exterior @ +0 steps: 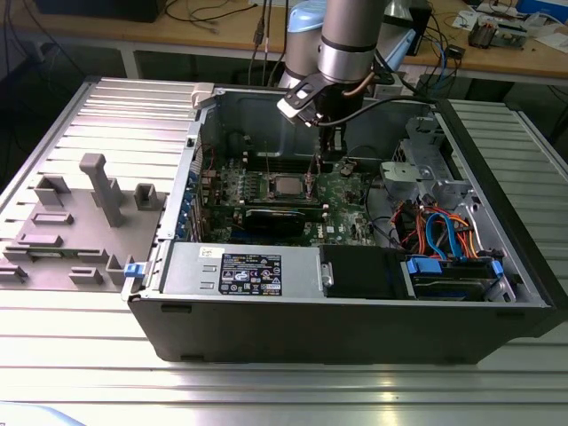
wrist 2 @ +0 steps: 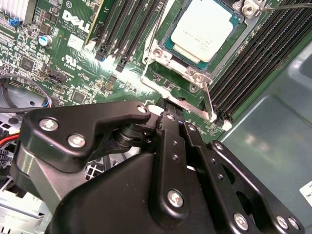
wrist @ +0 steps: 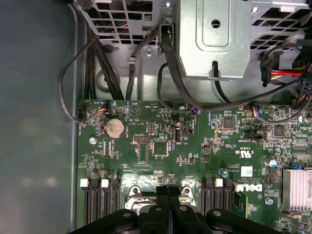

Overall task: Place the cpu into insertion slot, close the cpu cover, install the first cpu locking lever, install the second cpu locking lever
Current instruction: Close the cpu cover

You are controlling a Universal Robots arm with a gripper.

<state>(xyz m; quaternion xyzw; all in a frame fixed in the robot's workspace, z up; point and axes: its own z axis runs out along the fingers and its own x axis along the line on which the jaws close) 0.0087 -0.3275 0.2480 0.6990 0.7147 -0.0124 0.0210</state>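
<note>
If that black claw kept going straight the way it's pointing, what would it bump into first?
Likely the raised silver cpu cover; the gripper hangs right at its edge, though depth is unclear.

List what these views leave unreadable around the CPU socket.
- Silver-topped square cpu: cut off by the second wrist view's edge.
- Silver-rimmed insertion slot: behind the black gripper in the first wrist view.
- Silver frame cpu cover: too small to judge in the exterior view.
</note>
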